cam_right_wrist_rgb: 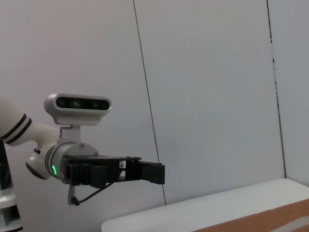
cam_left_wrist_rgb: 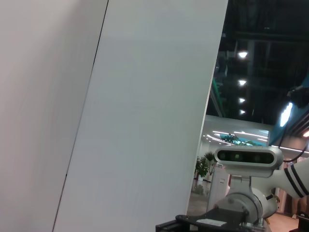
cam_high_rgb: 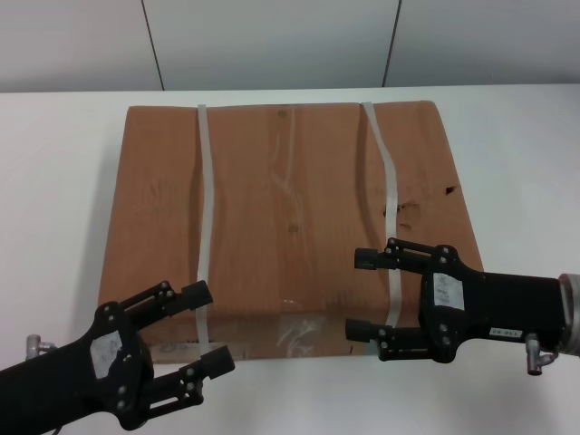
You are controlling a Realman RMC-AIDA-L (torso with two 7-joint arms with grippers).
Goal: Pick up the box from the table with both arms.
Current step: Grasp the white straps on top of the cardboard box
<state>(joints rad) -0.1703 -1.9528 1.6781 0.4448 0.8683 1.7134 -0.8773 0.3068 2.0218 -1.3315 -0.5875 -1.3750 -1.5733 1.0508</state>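
Currently, step in hand: the approach is judged to be under way, with neither gripper yet set against the box (cam_high_rgb: 290,222).
Box: it is seen lying flat on the table (cam_high_rgb: 54,199) in the middle of the head view, its near face towards the lower edge of the frame, with a grey label (cam_high_rgb: 297,333) on that face.
Straps: two pale straps (cam_high_rgb: 207,217) are run from the far edge over the top and down the near face.
Left gripper (cam_high_rgb: 201,331): it is shown at the lower left of the head view, fingers spread, nothing held, in front of the box's near left corner and close to the left strap.
Right gripper (cam_high_rgb: 362,294): it is shown at the lower right of the head view, fingers spread and empty, over the near right part of the box beside the right strap; whether it touches the cardboard cannot be told.
Wrist views: wall panels, the robot's head (cam_right_wrist_rgb: 77,104) and the other arm are shown, with an open hall beyond the panels in the left one; in the right wrist view a strip of the box is seen at the lower right corner.
Advice for doing it well: the grippers would best be carried out to opposite sides, pressed inward evenly at matching height, and clear of the straps.
Risk: uneven pressure would likely tilt the flat box.
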